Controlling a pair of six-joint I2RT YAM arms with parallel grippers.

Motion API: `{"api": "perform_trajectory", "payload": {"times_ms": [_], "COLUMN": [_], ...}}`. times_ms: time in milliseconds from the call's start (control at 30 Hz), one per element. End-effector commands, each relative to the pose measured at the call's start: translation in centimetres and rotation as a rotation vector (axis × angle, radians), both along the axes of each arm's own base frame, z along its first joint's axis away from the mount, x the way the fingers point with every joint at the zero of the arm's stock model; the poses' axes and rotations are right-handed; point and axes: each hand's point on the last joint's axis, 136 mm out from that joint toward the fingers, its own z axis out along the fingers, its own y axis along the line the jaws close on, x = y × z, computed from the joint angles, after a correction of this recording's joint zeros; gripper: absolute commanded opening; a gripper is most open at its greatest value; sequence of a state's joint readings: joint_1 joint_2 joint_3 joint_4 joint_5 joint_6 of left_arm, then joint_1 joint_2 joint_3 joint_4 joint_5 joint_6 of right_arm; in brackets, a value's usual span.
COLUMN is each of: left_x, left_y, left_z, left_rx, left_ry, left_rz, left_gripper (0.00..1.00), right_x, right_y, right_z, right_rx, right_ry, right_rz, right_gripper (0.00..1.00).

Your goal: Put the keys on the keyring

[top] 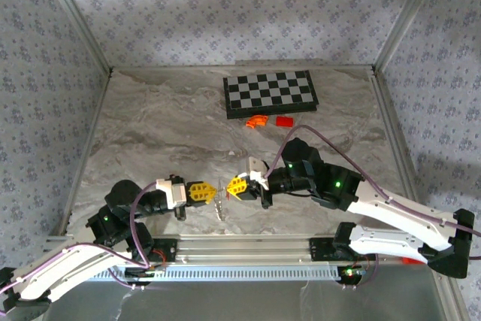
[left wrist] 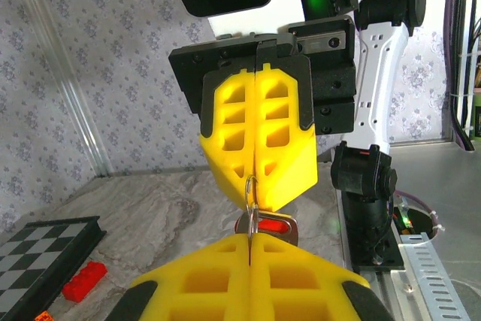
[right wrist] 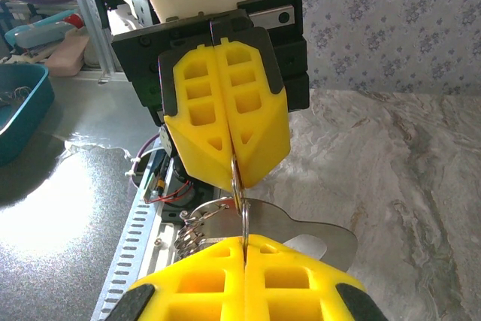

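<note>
My left gripper point(top: 201, 192) and right gripper point(top: 237, 186) meet tip to tip near the table's front edge. Each is shut on a thin silvery ring of its own, and the two rings meet in the small gap between the tips. In the left wrist view my own tips point(left wrist: 249, 237) pinch the lower ring and the right gripper point(left wrist: 259, 178) the upper one. The key point(left wrist: 278, 225), bright red in a silvery frame, hangs just behind the rings. The right wrist view has the rings point(right wrist: 238, 186), a flat silvery plate point(right wrist: 319, 237) and a beaded coil point(right wrist: 192, 232) beside my tips point(right wrist: 244, 240).
A black-and-white chessboard point(top: 270, 93) lies at the back, with an orange curved piece point(top: 257, 121) and a red block point(top: 283, 121) just in front of it. An aluminium rail point(top: 248, 249) runs along the near edge. A teal bin point(right wrist: 19, 110) stands off the table.
</note>
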State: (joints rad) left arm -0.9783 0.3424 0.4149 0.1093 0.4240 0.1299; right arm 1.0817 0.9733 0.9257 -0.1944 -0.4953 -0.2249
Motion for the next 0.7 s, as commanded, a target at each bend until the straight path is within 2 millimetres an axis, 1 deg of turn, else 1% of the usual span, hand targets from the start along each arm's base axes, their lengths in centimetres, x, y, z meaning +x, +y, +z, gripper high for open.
{"api": "perform_trajectory", "payload": {"times_ms": [0, 267, 667], "left_x": [-0.65, -0.66, -0.94], "left_y": [0.21, 0.39, -0.02], "left_z": [1.76, 1.79, 1.65], "left_rx": [-0.053, -0.053, -0.032], "left_ry": [-0.031, -0.035, -0.028], "left_rz": [-0.024, -0.017, -0.047], "left_gripper": [0.00, 0.00, 0.00], "right_x": [-0.44, -0.34, -0.34], "right_y": [0.00, -0.36, -0.22], "right_z": [0.48, 0.53, 0.86], "right_rx": [0.006, -0.003, 0.002], "right_ry": [0.012, 0.004, -0.004], "right_rz": [0.025, 0.012, 0.017], "right_gripper": [0.00, 0.00, 0.00]}}
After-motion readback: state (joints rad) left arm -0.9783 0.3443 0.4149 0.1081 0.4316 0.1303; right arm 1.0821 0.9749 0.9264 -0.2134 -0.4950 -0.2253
